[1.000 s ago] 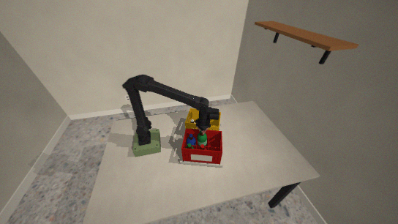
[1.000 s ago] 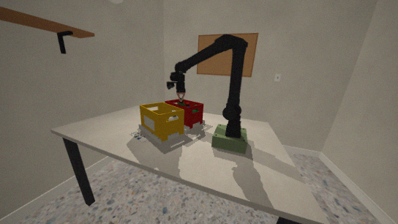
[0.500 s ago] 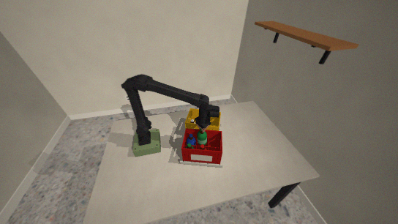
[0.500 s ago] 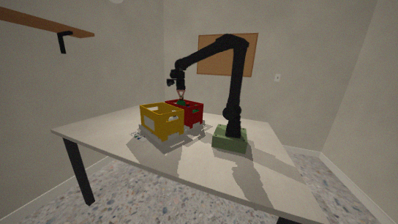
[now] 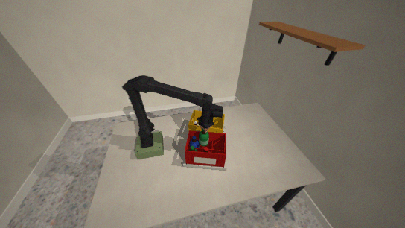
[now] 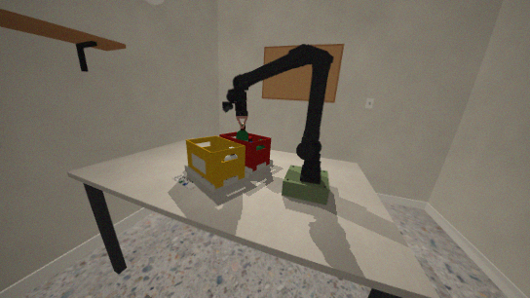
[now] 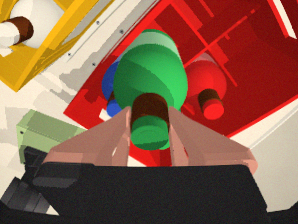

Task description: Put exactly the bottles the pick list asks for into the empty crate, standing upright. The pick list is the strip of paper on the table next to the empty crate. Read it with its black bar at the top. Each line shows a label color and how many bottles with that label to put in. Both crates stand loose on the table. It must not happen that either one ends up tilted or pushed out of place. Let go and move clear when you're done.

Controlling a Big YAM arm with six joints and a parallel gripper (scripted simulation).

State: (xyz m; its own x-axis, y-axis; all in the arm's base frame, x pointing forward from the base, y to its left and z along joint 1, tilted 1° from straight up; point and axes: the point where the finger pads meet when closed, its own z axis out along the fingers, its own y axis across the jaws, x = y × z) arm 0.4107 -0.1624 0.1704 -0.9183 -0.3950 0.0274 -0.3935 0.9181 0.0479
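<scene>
From where I stand, the worktop (image 5: 246, 149) (image 6: 146, 166) is pale beige, and near its middle sits a crate of plain red (image 5: 205, 158) (image 6: 258, 153) (image 7: 240, 105) with a white label; the other crate (image 5: 213, 129) (image 6: 219, 167) (image 7: 55, 45) is mustard yellow. The bottle in the claw (image 5: 205, 128) (image 6: 242, 123) (image 7: 150, 125) is green with a paler band and a dark brown neck, the claw's fingers are dusty pink, and the floor (image 5: 63, 160) (image 6: 229, 263) is speckled grey
</scene>
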